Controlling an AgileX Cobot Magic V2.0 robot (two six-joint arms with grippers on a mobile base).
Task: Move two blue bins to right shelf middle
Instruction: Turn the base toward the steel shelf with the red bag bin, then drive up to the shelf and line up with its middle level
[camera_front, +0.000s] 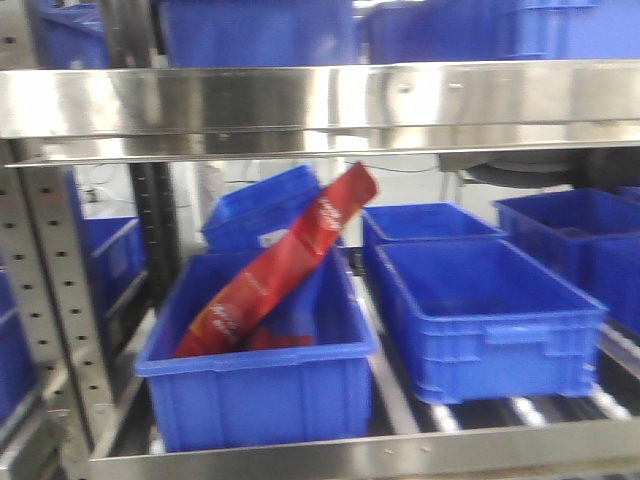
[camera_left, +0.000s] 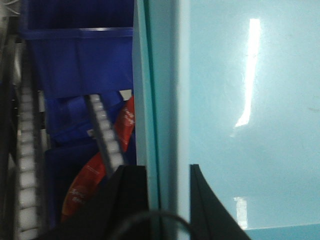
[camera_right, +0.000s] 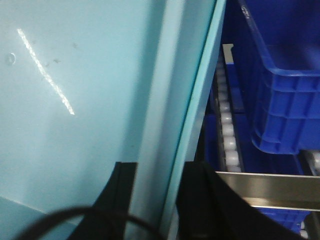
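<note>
Both wrist views show a pale blue bin (camera_left: 240, 100) carried between the two arms: the left hand (camera_left: 167, 200) is clamped over one side wall, one finger outside and one inside, and the right hand (camera_right: 155, 195) grips the opposite wall (camera_right: 170, 125) the same way. The step in hand looks like the carry itself, with the bin lifted and held close to the rack, above the roller tracks (camera_left: 105, 135) and the dark blue bins. The next move probably calls for both arms to travel together, keeping the bin level, clearing the steel rail (camera_front: 320, 100) and setting it down in a free spot on the middle tier. The front view shows no pale bin at all, only the shelf with its dark blue bins (camera_front: 480, 310) and a red bag (camera_front: 270, 270) leaning in the one left of centre; whether a second pale bin is stacked inside cannot be told.
</note>
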